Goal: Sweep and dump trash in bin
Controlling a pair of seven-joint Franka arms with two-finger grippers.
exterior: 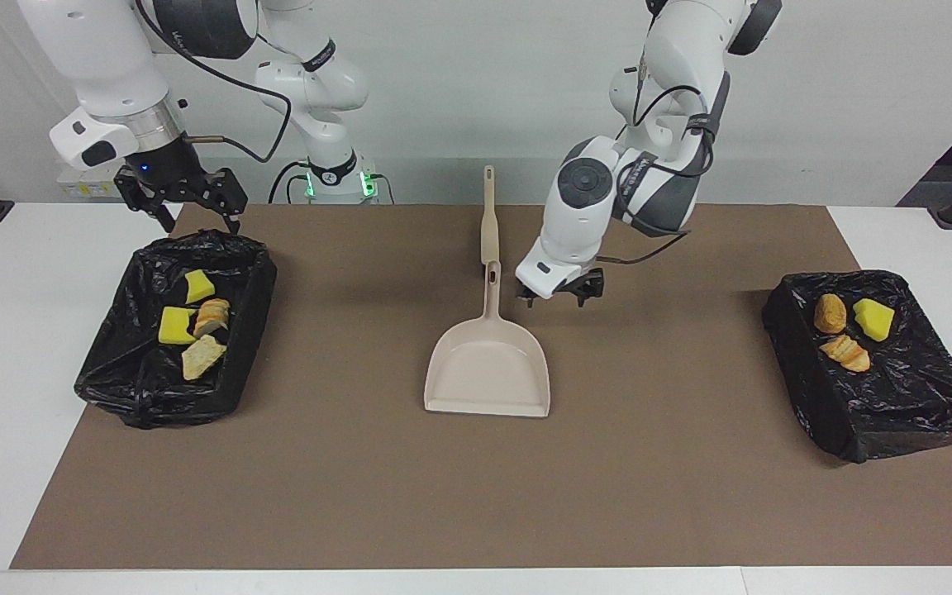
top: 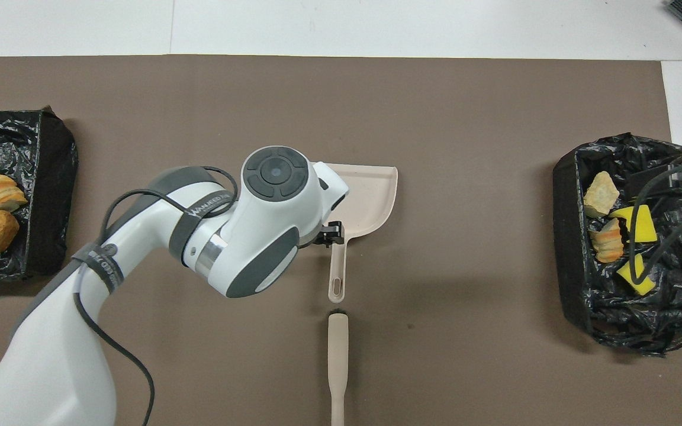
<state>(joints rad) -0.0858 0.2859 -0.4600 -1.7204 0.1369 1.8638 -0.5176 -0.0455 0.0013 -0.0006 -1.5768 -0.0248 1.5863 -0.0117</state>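
Hovering beside the dustpan (exterior: pixel 487 364) handle, left gripper (exterior: pixel 560 293) jaws spread, empty

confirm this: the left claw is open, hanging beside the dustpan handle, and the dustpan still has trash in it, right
Not quite. The facing view shows the dustpan empty on the mat. The left claw is open, hanging beside its handle.
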